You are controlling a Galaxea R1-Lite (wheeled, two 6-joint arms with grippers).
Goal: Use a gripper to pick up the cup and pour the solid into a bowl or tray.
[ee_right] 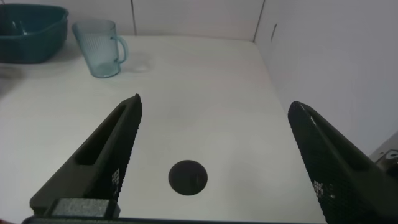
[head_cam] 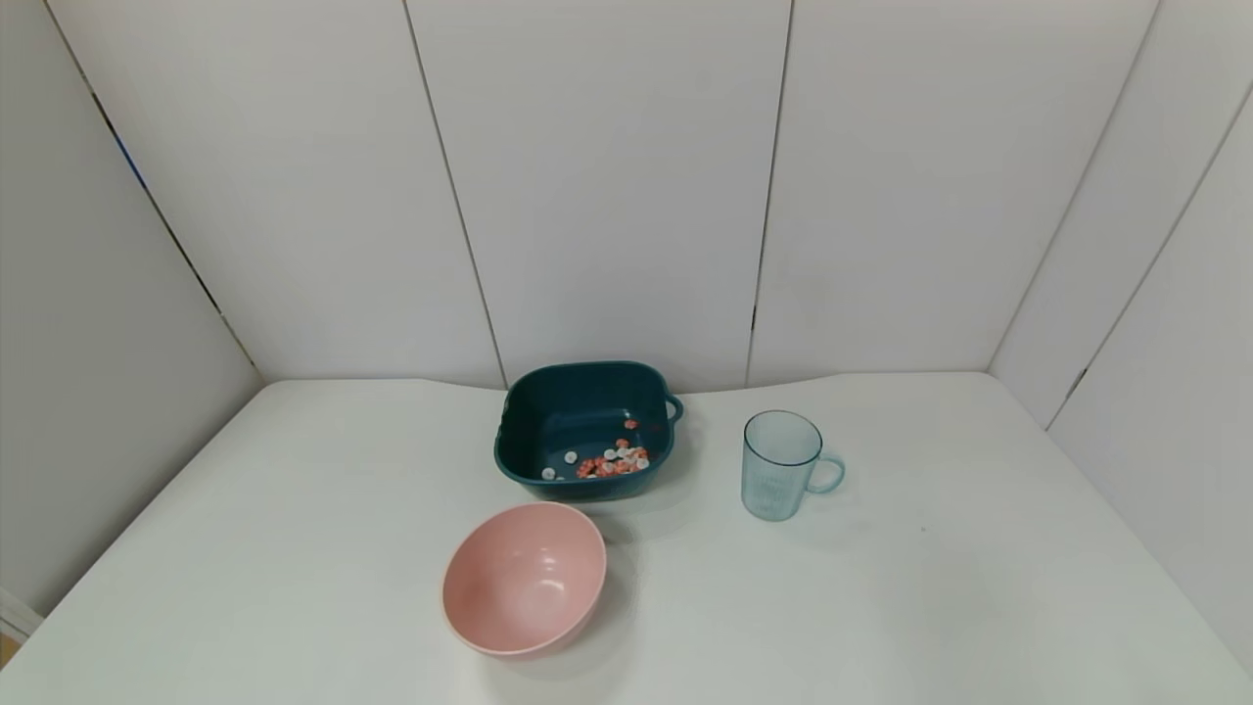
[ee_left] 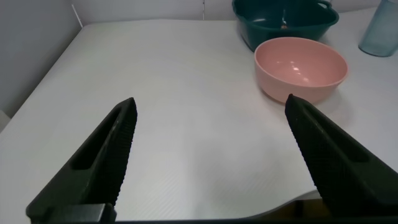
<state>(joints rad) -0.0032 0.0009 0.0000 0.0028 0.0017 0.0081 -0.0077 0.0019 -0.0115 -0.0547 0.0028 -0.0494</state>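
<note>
The light-blue ribbed cup (head_cam: 780, 466) stands upright and looks empty on the white table, right of the dark teal basin (head_cam: 585, 427). The cup also shows in the right wrist view (ee_right: 98, 48) and at the edge of the left wrist view (ee_left: 379, 28). Small orange-red, pink and white pieces (head_cam: 612, 460) lie inside the basin. Neither arm shows in the head view. My left gripper (ee_left: 211, 112) is open and empty over the table's near left part. My right gripper (ee_right: 214, 112) is open and empty over the table's near right part, well short of the cup.
A round pink bowl (head_cam: 524, 578) sits empty in front of the basin, and shows in the left wrist view (ee_left: 300, 67). A round dark hole (ee_right: 188, 178) is in the table below my right gripper. White wall panels close in the table.
</note>
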